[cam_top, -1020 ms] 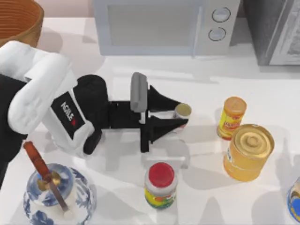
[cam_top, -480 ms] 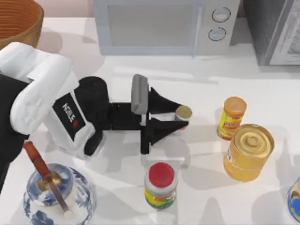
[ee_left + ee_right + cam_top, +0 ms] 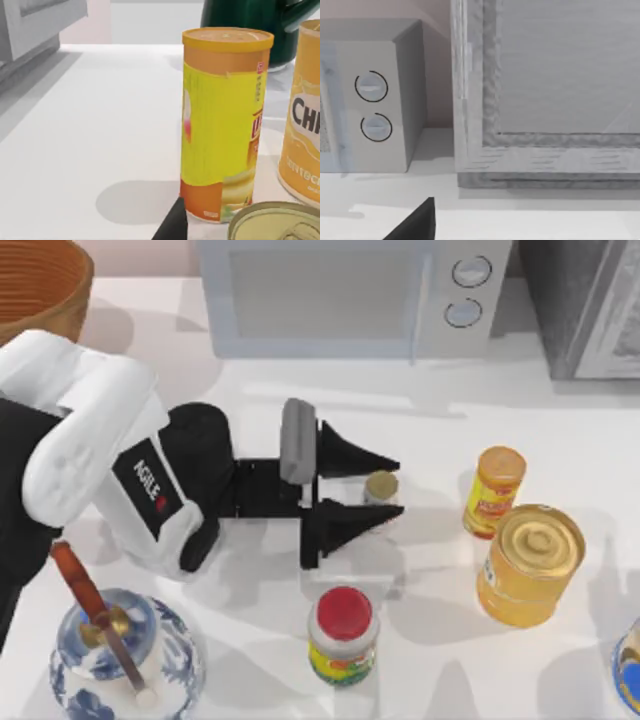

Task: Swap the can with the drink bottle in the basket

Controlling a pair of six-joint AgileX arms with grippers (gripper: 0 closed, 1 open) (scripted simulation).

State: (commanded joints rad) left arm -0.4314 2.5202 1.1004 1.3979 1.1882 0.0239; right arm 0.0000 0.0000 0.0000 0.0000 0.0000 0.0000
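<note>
The can [image 3: 381, 486] stands on the table right of centre, between the left gripper [image 3: 388, 488] fingers, far from the basket [image 3: 45, 285] in the far left corner. Jaws spread, straddling it, apparently holding nothing: probably so the can stands free. The left arm stretches low and level across the table, fingers pointing right toward the orange bottle [image 3: 494, 491].

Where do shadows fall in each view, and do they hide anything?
Top view: soft shadows spread over the table beside the left pincer and the can, hiding nothing. Left wrist view: the orange-yellow bottle casts a round grey shadow. Right wrist view: faint shade beneath the microwave.
</note>
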